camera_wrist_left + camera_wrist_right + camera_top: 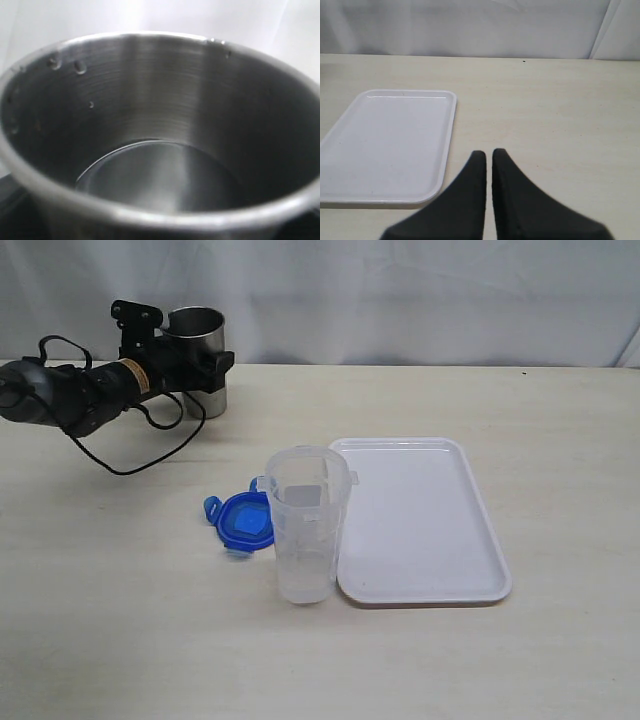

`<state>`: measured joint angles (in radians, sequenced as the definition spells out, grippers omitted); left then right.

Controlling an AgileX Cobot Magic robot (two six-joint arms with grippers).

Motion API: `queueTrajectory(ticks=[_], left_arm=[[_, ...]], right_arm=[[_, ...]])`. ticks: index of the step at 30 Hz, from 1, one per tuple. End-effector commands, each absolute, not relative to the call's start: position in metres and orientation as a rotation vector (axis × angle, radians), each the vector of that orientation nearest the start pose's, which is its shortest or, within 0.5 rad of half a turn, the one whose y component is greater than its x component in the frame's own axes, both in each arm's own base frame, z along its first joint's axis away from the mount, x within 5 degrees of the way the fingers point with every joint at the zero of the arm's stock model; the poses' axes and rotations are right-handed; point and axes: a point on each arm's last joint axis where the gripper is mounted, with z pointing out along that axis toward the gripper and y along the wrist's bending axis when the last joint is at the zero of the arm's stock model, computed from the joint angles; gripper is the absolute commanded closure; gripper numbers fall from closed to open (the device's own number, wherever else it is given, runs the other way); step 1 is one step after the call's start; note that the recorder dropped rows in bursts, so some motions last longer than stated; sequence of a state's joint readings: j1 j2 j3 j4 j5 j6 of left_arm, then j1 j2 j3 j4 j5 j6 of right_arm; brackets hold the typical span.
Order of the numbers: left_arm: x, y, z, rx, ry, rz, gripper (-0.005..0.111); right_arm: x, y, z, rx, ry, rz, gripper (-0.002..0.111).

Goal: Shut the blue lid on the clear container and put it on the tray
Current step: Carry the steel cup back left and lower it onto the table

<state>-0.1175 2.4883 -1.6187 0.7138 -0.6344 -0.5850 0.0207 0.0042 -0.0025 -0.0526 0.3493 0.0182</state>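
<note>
The clear container [307, 530] stands upright with its top open, just left of the tray [420, 530]. The blue lid [243, 523] lies flat on the table behind and to the left of the container, which partly hides it. My left gripper [200, 360] is at the back left, far from both, with its fingers on either side of a steel cup [197, 335]. The cup's inside [160, 150] fills the left wrist view. My right gripper [488, 152] is shut on nothing, high over bare table beside the tray [390, 145]. It is outside the exterior view.
A black cable [140, 455] from the left arm loops on the table in front of the cup. A white curtain [400, 290] closes off the back of the table. The tray holds nothing.
</note>
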Motion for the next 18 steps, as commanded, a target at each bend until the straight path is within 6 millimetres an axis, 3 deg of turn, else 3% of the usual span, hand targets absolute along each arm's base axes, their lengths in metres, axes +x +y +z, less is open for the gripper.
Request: queueTrajectory(ticks=[1,13,18], left_arm=[[0.5128,-0.0969,0.0785,0.434,1.829,-0.436,0.039],[0.5128,-0.0967,0.0782,0.405,1.841,-0.455,0.038],[0.5110,-0.1018,0.0798,0.426,1.823,-0.498,0.016]], right_arm=[[0.0535,-0.0010,0.1821,-0.040,1.827,-0.039,0.104],[0.0535,-0.0010,0.1821,-0.040,1.827,-0.039,0.104],[0.0535,-0.0010,0.1821,-0.040,1.827,-0.039,0.104]])
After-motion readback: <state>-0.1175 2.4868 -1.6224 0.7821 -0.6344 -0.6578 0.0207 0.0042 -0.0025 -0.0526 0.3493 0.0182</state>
